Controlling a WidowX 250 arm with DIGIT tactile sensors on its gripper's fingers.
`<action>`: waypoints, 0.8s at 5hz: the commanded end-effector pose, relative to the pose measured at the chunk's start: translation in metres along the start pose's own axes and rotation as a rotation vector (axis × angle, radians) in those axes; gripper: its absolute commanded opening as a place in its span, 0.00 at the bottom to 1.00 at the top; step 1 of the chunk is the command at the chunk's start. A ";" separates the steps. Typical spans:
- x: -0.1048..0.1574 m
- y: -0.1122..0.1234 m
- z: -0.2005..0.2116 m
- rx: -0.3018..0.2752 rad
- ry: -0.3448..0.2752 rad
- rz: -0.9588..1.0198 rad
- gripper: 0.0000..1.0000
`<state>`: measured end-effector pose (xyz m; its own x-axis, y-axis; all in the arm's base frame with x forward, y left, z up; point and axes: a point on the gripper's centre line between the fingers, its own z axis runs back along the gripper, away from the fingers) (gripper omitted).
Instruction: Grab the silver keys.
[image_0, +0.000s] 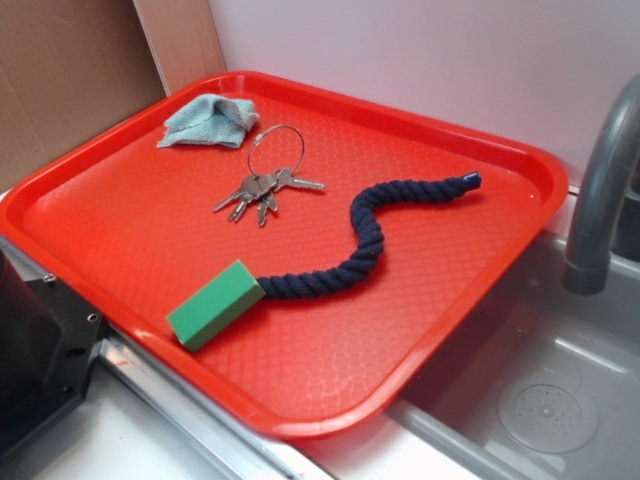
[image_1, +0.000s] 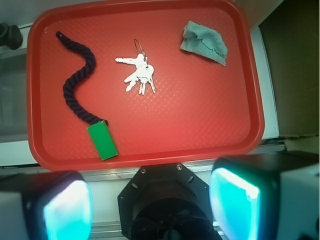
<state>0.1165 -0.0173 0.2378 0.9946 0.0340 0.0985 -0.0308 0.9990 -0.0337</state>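
Red tray (image_0: 120, 215) beside a sink (image_0: 545, 400). The keys (image_0: 262, 190) lie fanned on their wire ring in the upper middle of the exterior view — between a teal cloth (image_0: 210, 120) and a dark blue rope (image_0: 350, 255) touching a green block (image_0: 214, 304). Wrist view: gripper (image_1: 150, 206) at the bottom edge, jaws spread wide, holding nothing — well apart from the keys.

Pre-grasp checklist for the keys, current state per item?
1. Silver keys in view on the red tray: ok.
2. Keys clear of the rope, cloth and green block: ok, none touching.
3. Claw open: ok, fingers spread wide.
4. Claw over the keys: not ok, it sits back at the tray's near edge.
5. Ring lying flat or raised: raised.
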 end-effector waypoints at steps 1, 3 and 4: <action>0.000 0.000 0.000 0.000 0.000 0.000 1.00; 0.023 0.003 -0.013 -0.015 -0.136 0.065 1.00; 0.047 0.014 -0.031 -0.009 -0.225 -0.010 1.00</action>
<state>0.1624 -0.0035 0.2052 0.9534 0.0311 0.3000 -0.0197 0.9990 -0.0408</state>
